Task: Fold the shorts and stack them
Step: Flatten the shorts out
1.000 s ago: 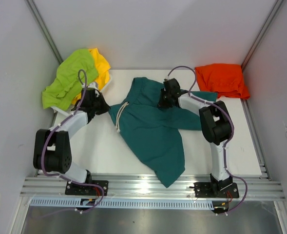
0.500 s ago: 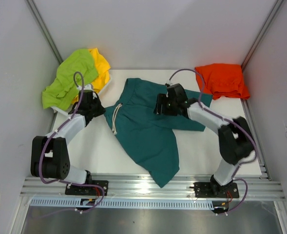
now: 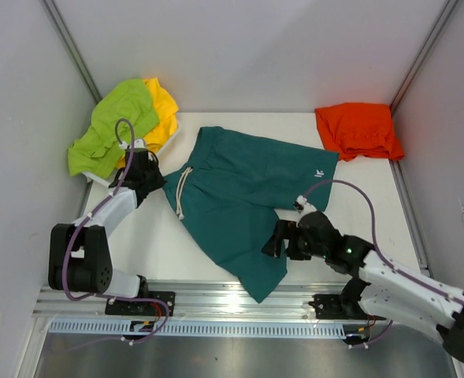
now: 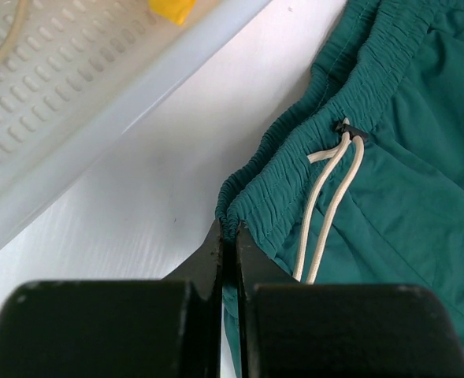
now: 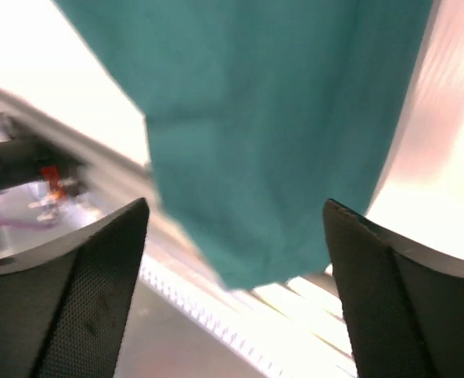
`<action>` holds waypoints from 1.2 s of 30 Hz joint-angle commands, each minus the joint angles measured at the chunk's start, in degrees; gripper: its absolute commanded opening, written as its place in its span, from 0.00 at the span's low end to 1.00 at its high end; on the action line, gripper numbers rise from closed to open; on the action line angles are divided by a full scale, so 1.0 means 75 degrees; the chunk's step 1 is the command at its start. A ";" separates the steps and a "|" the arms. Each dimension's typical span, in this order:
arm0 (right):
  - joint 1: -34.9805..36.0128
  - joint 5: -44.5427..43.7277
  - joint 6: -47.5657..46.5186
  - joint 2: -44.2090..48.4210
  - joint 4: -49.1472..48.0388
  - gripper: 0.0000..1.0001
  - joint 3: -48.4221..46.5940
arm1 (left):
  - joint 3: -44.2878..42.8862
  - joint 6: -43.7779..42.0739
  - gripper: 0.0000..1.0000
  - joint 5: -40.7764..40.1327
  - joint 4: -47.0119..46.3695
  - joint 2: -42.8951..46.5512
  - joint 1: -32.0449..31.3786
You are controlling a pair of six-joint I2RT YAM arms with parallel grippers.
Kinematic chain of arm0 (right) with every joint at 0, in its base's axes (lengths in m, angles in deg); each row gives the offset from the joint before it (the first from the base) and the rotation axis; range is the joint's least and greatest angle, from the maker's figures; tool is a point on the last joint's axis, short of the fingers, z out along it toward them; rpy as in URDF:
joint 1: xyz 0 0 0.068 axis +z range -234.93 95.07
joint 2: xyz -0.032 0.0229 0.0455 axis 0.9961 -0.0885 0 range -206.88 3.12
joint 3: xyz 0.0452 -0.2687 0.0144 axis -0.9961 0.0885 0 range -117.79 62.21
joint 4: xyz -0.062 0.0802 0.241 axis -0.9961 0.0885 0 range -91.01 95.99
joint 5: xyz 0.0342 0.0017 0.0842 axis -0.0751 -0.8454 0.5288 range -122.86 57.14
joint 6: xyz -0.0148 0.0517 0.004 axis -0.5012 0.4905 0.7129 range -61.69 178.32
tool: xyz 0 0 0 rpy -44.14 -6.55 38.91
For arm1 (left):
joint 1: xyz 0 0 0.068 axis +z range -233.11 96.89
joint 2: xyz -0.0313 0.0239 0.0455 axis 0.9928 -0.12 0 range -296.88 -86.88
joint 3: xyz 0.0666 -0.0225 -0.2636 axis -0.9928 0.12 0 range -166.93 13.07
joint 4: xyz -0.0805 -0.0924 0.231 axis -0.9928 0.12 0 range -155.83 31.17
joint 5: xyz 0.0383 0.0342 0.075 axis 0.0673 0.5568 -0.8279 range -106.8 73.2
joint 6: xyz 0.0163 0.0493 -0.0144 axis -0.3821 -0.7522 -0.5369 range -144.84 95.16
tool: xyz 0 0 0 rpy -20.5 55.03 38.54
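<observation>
Left tool (image 4: 228, 234) is seen pinched shut on the elastic waistband (image 4: 295, 153) of the teal shorts (image 3: 247, 189), just beside the white drawstring (image 4: 339, 201), while the garment is spread across the middle of the counter (image 3: 358, 213). Right tool (image 5: 235, 213) is held wide apart and empty over the leg hem of the same shorts, near the counter's front edge. Orange shorts (image 3: 358, 130) are laid at the far right corner, and lime green shorts (image 3: 109, 130) and yellow shorts (image 3: 166, 110) are heaped at the far left.
</observation>
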 commanded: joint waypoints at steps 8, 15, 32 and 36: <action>0.0600 0.0243 0.2408 0.2120 -0.0607 0.97 0.1669 | 0.0094 -0.0156 0.00 -0.0326 -0.0175 0.0454 0.0257; 0.1362 0.0030 0.3193 0.1980 -0.0909 0.97 0.2126 | 0.0105 -0.0192 0.00 -0.0478 -0.0117 0.0501 0.0268; 0.2230 -0.1317 0.4507 0.1838 -0.3490 0.96 0.3299 | 0.0141 -0.0192 0.00 -0.0643 -0.0128 0.0525 0.0292; 0.2160 -0.1400 0.4285 0.1875 -0.3314 0.96 0.3029 | 0.0140 -0.0192 0.00 -0.0643 -0.0128 0.0536 0.0292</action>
